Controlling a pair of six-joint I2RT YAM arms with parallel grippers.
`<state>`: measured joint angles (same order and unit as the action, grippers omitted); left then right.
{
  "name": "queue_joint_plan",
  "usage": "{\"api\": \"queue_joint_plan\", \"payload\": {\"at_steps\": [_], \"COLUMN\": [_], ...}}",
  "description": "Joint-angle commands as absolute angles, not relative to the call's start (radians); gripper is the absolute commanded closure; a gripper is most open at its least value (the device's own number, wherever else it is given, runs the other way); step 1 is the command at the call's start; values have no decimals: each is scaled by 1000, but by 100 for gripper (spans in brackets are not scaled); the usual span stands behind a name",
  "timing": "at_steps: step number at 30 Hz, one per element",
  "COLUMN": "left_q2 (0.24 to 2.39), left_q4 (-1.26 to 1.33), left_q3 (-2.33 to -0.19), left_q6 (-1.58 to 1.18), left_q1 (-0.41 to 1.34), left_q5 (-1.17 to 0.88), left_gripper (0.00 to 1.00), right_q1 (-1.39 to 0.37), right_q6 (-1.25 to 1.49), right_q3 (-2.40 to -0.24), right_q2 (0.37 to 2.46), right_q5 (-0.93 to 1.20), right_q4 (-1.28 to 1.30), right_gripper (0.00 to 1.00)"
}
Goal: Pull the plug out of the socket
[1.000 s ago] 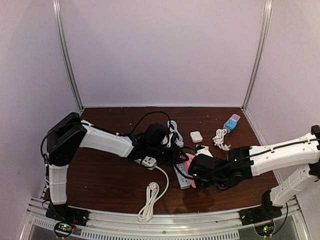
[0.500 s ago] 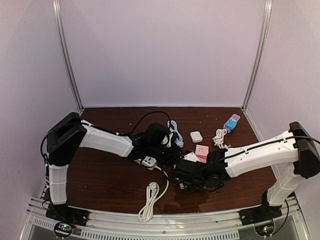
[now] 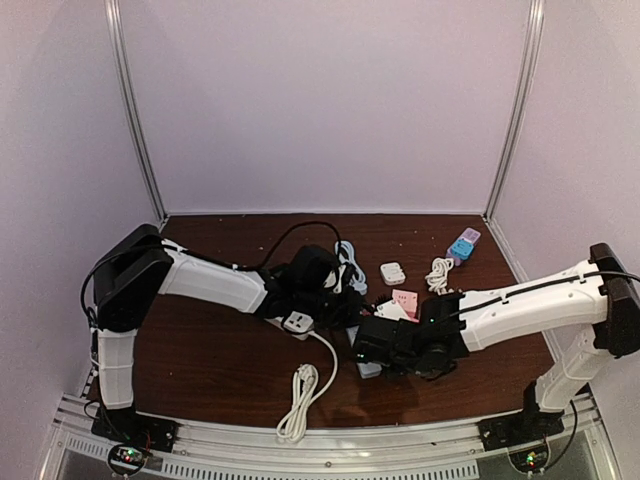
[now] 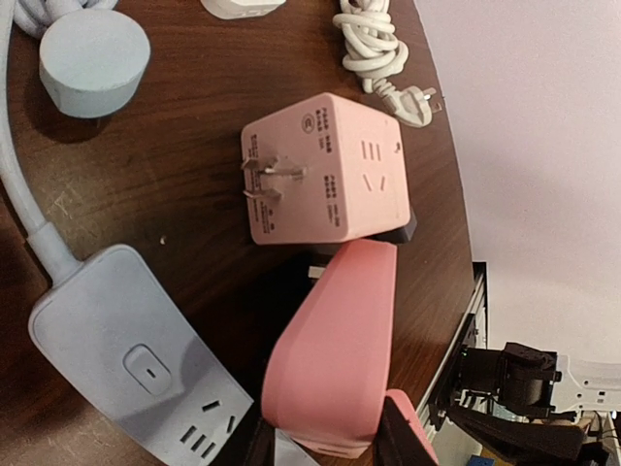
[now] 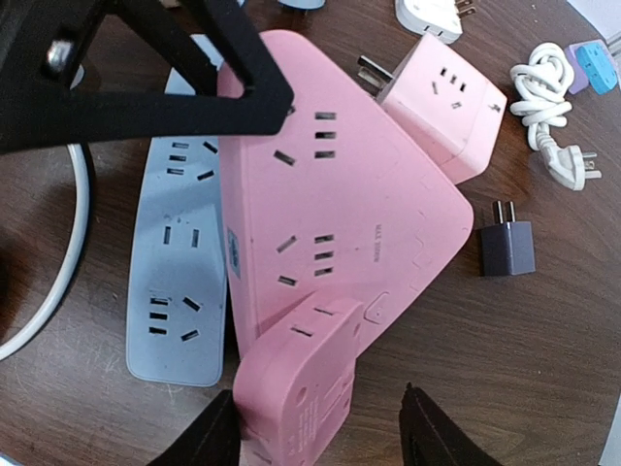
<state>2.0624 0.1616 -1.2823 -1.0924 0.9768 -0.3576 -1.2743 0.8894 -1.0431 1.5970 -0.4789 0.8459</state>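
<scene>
Inside pale booth walls (image 3: pixel 320 100), on the dark wooden worktop (image 3: pixel 200 350), my left jaws pinch the pink power strip (image 5: pixel 330 223) while my right jaws stand spread astride a pink plug at its near corner. The pink cube plug (image 5: pixel 441 92) lies just beside it, prongs bare: I judge the pull not yet done, with gripping the other plug and pulling it off remaining.

The top camera sits high behind the arms' bases (image 3: pixel 125 425) and looks forward and down from afar, taking in the whole surface (image 3: pixel 220 350) and the walls (image 3: pixel 320 100) around it. The left wrist camera hangs close over the pink strip (image 4: pixel 335 359), looking down along it toward a pink cube (image 4: pixel 320 170). The right wrist camera looks almost straight down, close, from the strip's opposite end. Both wrist views share the strip, the cube, a grey strip (image 4: pixel 126 359) and a white cable coil (image 4: pixel 374 44).
</scene>
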Motion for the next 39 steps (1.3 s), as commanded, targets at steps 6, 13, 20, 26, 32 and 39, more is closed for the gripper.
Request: {"api": "queue_joint_plan", "payload": {"at_steps": [6, 13, 20, 26, 32, 39], "left_q2": [2089, 2091, 2092, 2094, 2104, 2127], "left_q4": [40, 41, 50, 55, 45, 18], "left_q3": [-1278, -1276, -1276, -1271, -1274, -1283], "left_q6": [-1058, -1058, -1060, -1059, -1059, -1049], "left_q1": [961, 962, 962, 961, 962, 961], "left_q5": [-298, -302, -302, -305, -296, -263], "left_gripper": [100, 100, 100, 100, 100, 100], "right_q1": [-1266, -1223, -1201, -1170, -1161, -1161], "right_q6": [878, 845, 763, 749, 744, 735], "right_q3": [-994, -909, -818, -767, -761, -774], "right_q2": [1514, 1451, 1386, 1351, 1323, 1295], "right_q5": [-496, -437, -359, -340, -345, -365], "right_q4": [843, 712, 519, 461, 482, 515], "right_gripper": [50, 52, 55, 65, 79, 92]}}
